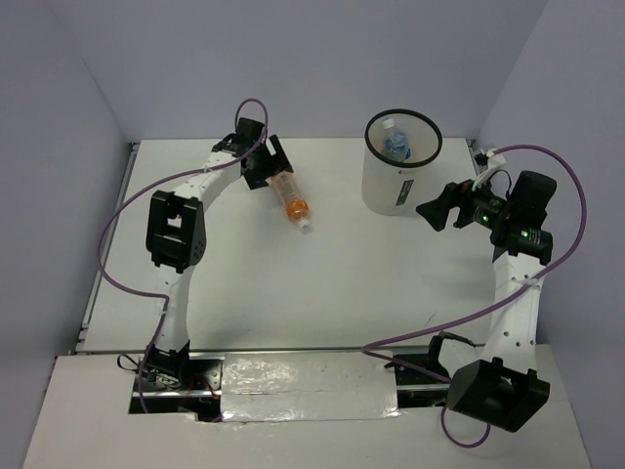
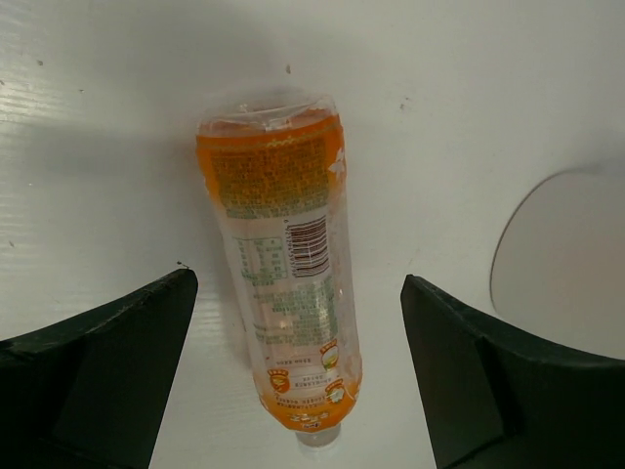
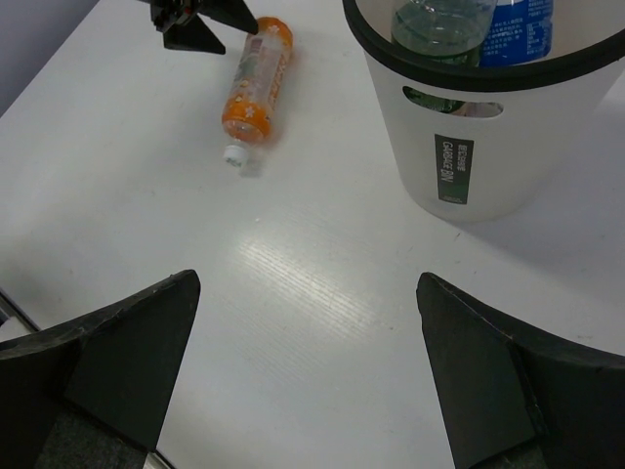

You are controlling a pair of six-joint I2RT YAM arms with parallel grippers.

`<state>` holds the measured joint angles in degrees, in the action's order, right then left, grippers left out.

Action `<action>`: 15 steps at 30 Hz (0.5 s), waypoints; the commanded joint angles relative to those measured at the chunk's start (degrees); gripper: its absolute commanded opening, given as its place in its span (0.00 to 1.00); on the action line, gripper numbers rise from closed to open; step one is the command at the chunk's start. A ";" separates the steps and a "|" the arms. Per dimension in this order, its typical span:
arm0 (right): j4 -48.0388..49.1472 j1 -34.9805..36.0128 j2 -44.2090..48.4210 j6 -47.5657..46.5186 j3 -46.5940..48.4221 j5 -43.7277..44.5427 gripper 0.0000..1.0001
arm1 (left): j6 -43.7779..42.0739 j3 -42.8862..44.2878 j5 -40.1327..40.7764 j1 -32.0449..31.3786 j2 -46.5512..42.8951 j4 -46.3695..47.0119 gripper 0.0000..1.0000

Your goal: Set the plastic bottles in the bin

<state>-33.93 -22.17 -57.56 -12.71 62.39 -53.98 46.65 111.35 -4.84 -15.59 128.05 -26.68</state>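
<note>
Left end effector [image 2: 298, 293] stands wide astride the orange bottle [image 1: 294, 205] on the worktop [image 1: 342, 283], upper centre; right end effector [image 3: 308, 283] gapes wide beside the bin [image 3: 469, 147].

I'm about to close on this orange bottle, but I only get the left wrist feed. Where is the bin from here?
Observer: In the top view the bin stands to the right of the orange bottle, clearly apart from it.
Operator: Good. Is anything in it yet?
Observer: Yes. The right wrist view shows a blue-labelled bottle and a clear bottle standing inside it.
</note>
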 commanded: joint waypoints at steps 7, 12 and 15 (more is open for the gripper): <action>-0.34 -0.15 0.43 -0.30 -0.60 0.80 1.00 | -1.21 1.15 -2.10 -1.63 3.96 0.66 1.00; -0.78 -0.06 0.26 -0.21 -0.52 0.80 1.00 | -1.30 1.85 -2.81 -3.03 6.07 1.45 0.99; -0.70 0.11 0.26 0.32 -0.60 0.63 1.00 | -1.48 2.29 -2.63 -3.74 7.21 1.63 0.97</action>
<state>-34.37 -22.17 -57.58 -12.69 62.22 -53.34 46.44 111.55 -6.46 -18.46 134.32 -26.39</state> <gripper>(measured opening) 0.994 0.980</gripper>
